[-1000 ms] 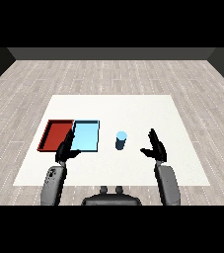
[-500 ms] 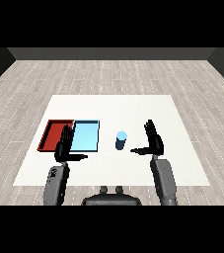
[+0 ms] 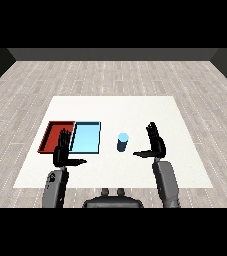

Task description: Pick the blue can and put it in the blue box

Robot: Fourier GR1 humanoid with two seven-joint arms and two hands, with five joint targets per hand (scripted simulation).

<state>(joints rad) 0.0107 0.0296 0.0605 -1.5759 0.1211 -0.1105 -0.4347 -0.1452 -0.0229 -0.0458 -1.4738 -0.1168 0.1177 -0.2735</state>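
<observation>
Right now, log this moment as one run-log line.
phase: approach | blue can: upright on table, untouched | right hand: open, beside can | left hand: open | blue tray: no can inside

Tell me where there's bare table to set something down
Free: the far half of the table beyond the trays, and the right side past the right hand. Crowded: the near left, where the left hand overlaps the red tray beside the blue tray; the can stands mid-table.

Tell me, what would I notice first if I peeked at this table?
Probably the two bright trays lying side by side at the table's left: a red tray and a light blue tray. Right of them a small blue can stands upright on the white table. The right hand is open just right of the can, not touching it, and the left hand is open by the trays' near edge.
</observation>
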